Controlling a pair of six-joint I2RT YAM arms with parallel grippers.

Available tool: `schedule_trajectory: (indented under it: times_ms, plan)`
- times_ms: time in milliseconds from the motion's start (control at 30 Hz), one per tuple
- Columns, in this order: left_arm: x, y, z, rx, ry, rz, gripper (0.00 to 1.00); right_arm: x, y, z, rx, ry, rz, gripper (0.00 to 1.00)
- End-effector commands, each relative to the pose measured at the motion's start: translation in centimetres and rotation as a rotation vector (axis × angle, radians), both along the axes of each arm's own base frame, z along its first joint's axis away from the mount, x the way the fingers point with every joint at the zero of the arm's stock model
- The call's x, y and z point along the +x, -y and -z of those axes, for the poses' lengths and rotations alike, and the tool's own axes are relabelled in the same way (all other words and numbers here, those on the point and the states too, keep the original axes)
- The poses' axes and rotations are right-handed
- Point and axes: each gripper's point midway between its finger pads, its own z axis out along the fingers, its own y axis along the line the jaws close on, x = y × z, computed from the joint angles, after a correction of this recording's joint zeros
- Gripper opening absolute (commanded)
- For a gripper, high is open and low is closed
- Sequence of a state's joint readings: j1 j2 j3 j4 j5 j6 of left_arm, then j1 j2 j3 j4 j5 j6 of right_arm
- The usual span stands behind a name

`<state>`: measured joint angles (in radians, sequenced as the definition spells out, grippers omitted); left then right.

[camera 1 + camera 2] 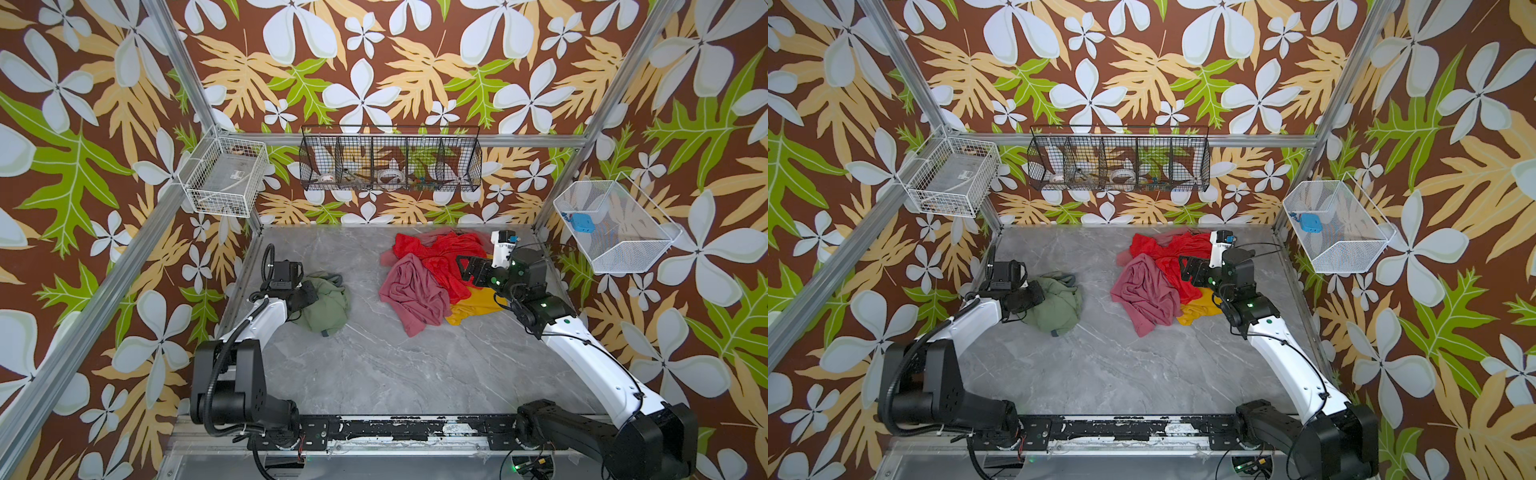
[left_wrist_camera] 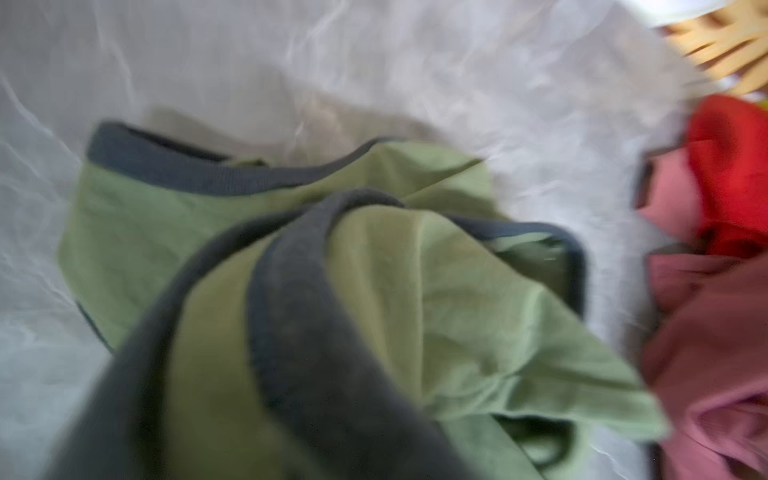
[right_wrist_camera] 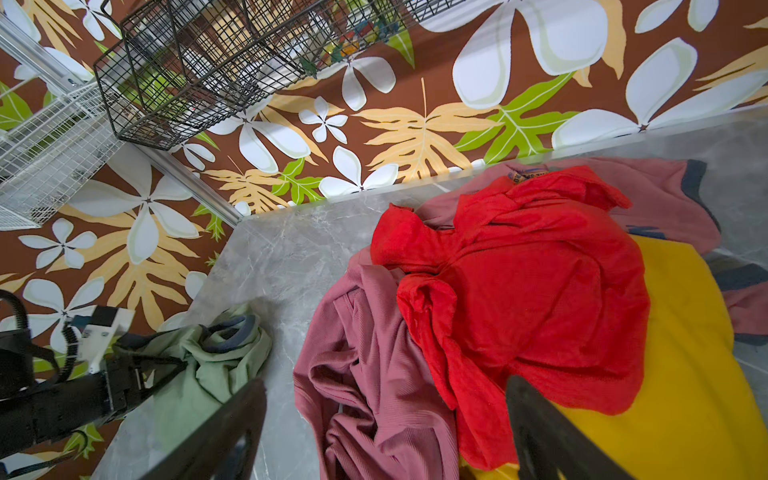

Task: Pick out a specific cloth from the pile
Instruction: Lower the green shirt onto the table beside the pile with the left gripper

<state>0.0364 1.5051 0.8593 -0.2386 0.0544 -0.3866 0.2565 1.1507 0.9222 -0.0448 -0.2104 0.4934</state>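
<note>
- Nearest: the grey marble table (image 1: 374,365) runs bare in front of my two arm bases.
- Left side, mid-depth: my left claw (image 1: 312,296) sits low in the sage-green cloth (image 1: 330,305). The folds hide its tips in every view, so I cannot tell whether the jaws are pinching fabric or parted.
- Position of the cloth: it lies crumpled on the table with its grey neck trim (image 2: 291,291) bunched close under my left wrist. It is well apart from the pile (image 1: 432,274), with bare table between them.
- Right side, mid-depth to far: the pile holds a dusty-pink cloth (image 1: 411,291), a bright red cloth (image 1: 440,253) on top and a mustard-yellow cloth (image 1: 473,309) beneath. My right claw (image 1: 467,270) hangs over it, spread wide and holding nothing.
- Far: the black wire basket (image 1: 390,158) on the back wall plays no part.
- Finding: separation looks complete. I judge the step in hand to be the set-down and let-go.
- Requirement for the next move: part the left jaws fully, then rise straight up so no fold or trim snags on a finger. The right claw should stay off the pile.
</note>
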Motion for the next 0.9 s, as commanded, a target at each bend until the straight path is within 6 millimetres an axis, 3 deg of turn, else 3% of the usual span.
schedule_trajectory:
  times_ms: [0, 33, 100, 233, 267, 300, 467, 600, 700, 767, 867]
  plan:
    - [-1.7, -1.6, 2.5, 0.067, -0.121, -0.048, 0.27, 0.0, -0.1, -0.2, -0.003, 0.005, -0.005, 0.9]
    - [-1.9, -2.2, 2.8, 0.088, -0.134, -0.07, 0.29, 0.0, 0.0, -0.2, -0.006, 0.005, -0.002, 0.9]
    - [-2.2, -2.7, 2.9, 0.109, -0.133, -0.093, 0.43, 0.0, 0.1, 0.1, -0.01, 0.003, 0.003, 0.9]
    - [-1.9, -2.6, 1.7, 0.113, -0.104, -0.087, 0.61, 0.2, -0.1, 0.9, -0.009, -0.007, -0.003, 0.9]
    - [-1.9, -2.8, 1.1, 0.128, -0.094, -0.092, 0.64, 0.3, -0.1, 1.0, -0.013, -0.008, -0.007, 0.9]
    - [-1.9, -3.0, 0.3, 0.162, -0.081, -0.096, 0.75, 0.4, -0.2, 1.1, -0.019, -0.011, -0.011, 0.9]
    - [-2.8, -4.2, -4.6, 0.366, -0.007, -0.159, 0.91, 0.7, -0.3, 0.7, -0.043, 0.005, -0.023, 0.9]
    - [-3.6, -4.3, -7.4, 0.407, 0.068, -0.212, 0.92, 0.6, -0.2, 0.7, -0.051, 0.008, -0.024, 0.9]
    - [-3.4, -1.8, -9.0, 0.427, 0.148, -0.11, 0.93, 0.5, -0.2, 0.9, -0.055, 0.005, -0.024, 0.91]
    - [-3.2, 0.3, -9.0, 0.444, 0.158, -0.023, 0.94, 0.6, -0.2, 1.1, -0.054, 0.0, -0.023, 0.91]
    - [-3.1, 2.0, -6.9, 0.481, 0.072, 0.043, 0.95, 0.8, -0.6, 1.1, -0.044, -0.006, -0.035, 0.9]
